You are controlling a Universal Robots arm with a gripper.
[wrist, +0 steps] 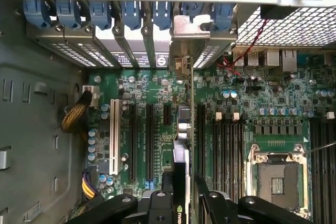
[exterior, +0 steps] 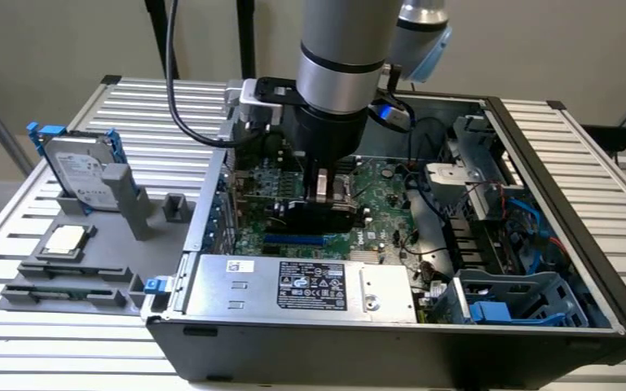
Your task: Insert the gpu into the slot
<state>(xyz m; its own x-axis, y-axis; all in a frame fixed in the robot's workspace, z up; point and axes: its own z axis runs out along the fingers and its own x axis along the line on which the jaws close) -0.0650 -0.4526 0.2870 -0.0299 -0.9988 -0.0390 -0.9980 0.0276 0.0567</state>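
**Hand.** We find the hand (exterior: 329, 194) inside the open computer case (exterior: 400, 358), at the centre of the exterior view. Its two black fingers (wrist: 206, 195) are at a moderate gap and clamp the gpu (exterior: 326, 216), one finger on each flat face. The card is held on edge above the green motherboard (exterior: 384, 195).

**Task items.** The slot (exterior: 291, 241) is a long, narrow strip of bright-blue plastic. It lies just below and slightly to the exterior view's left of the card's lower edge. We cannot tell whether the card's edge touches the slot.

In the wrist view the gpu (wrist: 181, 156) shows edge-on as a thin dark blade with a glossy shroud. Its silver metal bracket (wrist: 188, 30) sits against the row of rear openings with blue plastic clips (wrist: 131, 14).

**Surroundings.**
- Four parallel black memory slots (wrist: 228, 145) lie beside the square silver CPU socket (wrist: 275, 174).
- A silver sheet-metal power supply (exterior: 302, 285) with a printed label fills the lower middle of the exterior view.
- The case rests on a ribbed aluminium table (exterior: 52, 358).
- At the exterior view's left, a hard drive (exterior: 79, 171) stands upright in a grey holder (exterior: 134, 204).
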